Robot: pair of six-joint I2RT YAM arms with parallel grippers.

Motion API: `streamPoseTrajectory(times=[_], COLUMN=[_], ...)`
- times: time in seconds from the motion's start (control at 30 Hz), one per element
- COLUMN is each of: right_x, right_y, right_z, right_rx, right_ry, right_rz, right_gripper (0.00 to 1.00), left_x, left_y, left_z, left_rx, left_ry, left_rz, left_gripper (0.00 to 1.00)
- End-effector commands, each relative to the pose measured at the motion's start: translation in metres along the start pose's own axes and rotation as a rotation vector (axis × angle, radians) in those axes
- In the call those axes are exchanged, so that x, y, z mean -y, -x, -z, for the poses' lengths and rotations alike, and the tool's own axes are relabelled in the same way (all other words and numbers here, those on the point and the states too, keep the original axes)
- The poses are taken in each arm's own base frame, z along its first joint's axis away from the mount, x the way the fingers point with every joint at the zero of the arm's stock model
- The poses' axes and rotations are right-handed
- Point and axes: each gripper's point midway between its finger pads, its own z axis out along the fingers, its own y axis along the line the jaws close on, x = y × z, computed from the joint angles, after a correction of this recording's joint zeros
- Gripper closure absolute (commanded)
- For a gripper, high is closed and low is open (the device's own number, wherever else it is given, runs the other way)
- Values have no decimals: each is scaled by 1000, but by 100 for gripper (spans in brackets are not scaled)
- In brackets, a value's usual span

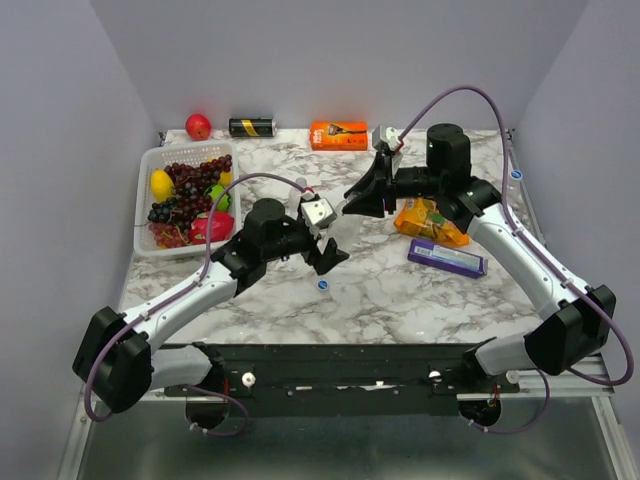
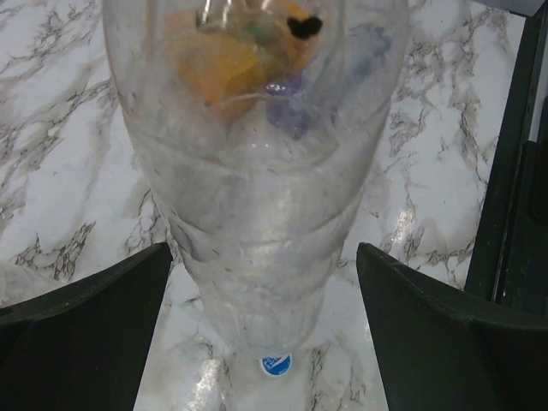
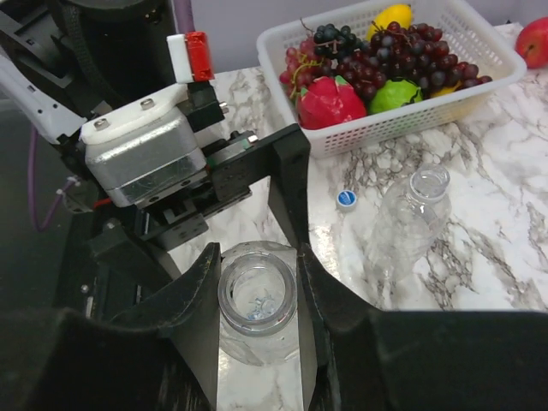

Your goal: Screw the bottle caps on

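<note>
Top external view: the left gripper [image 1: 328, 258] and the right gripper [image 1: 352, 203] met over the middle of the marbled table [image 1: 400, 300], with one blue cap [image 1: 322, 284] lying on the table just near of the left gripper; the clear bottles were hard to make out here. A white basket [image 1: 150, 235] of fruit stood at the left, an apple [image 1: 198, 126], a can [image 1: 251, 127] and an orange box [image 1: 338, 134] along the far edge, and an orange packet [image 1: 430, 220] and a purple bar [image 1: 447, 258] at the right. Left wrist view: the left jaws stood wide apart on either side of a clear bottle [image 2: 257, 214] without gripping it, the cap lying on the table below it. Right wrist view: the right jaws were clamped on the open neck of that bottle [image 3: 257, 312], uncapped. A second bottle [image 3: 411, 214], also uncapped, stood upright near the basket, the cap just beside it.
</note>
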Motion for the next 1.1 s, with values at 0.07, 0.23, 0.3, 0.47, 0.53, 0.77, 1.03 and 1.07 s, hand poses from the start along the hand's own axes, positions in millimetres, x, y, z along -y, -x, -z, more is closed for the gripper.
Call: streamPoseTrajectory(times=[0.07,0.23,0.3,0.47,0.53,0.77,1.03,1.07], right_x=[-17,-16,-16,-15,-13,-13,4,6], right_y=[29,37,41,41,39,38,70,66], right_z=[0,0,0,-3,-3,-5,18,19], right_rx=[64,79,84,88,86,70,4,-13], right_ry=[80,73,81,90,89,93,-67,-64], right_rz=[0,12,11,-22,-29,-48,211,252], right_gripper=[96,95,96,96,96,60,31,31], left_x=[-3,8,10,12,12,8,-30,-35], left_y=[17,17,16,18,21,30,11,15], left_z=[-13,-14,-14,-14,-13,-6,51,64], left_rx=[39,46,47,58,69,82,-45,-38], left_ry=[-18,-83,-94,-107,-103,-76,143,195], left_rz=[-26,-31,-28,-36,-42,-34,-29,-47], left_gripper=[1,5,7,15,25,44,55,67])
